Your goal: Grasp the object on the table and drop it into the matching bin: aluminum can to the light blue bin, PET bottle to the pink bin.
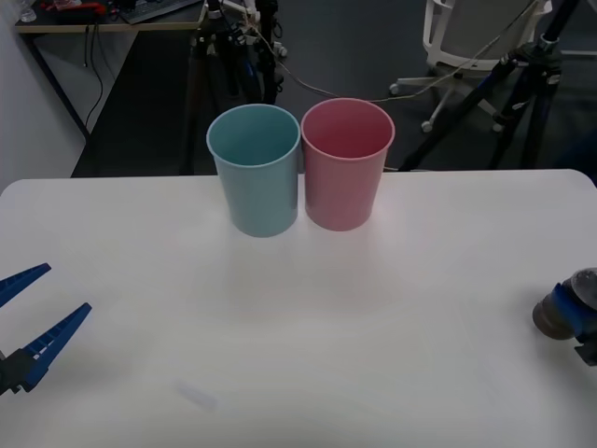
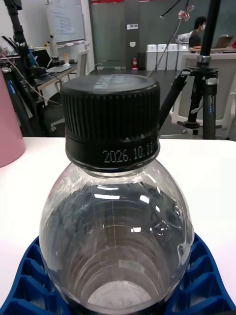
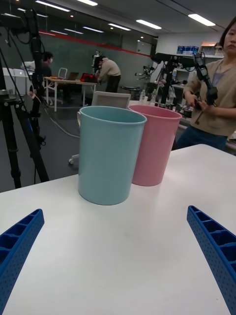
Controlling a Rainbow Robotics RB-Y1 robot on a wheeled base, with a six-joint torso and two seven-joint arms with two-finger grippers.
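Front view: 1 PET bottle [image 1: 557,311] in right hand [image 1: 580,322], 2 bins.

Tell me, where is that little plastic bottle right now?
The PET bottle is at the table's far right edge in the front view, held between the right gripper's blue fingers, well right of the pink bin.

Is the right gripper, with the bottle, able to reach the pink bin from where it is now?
Probably yes. The right gripper holds the bottle at the table's right edge, and only bare tabletop lies between it and the pink bin, whose mouth is open.
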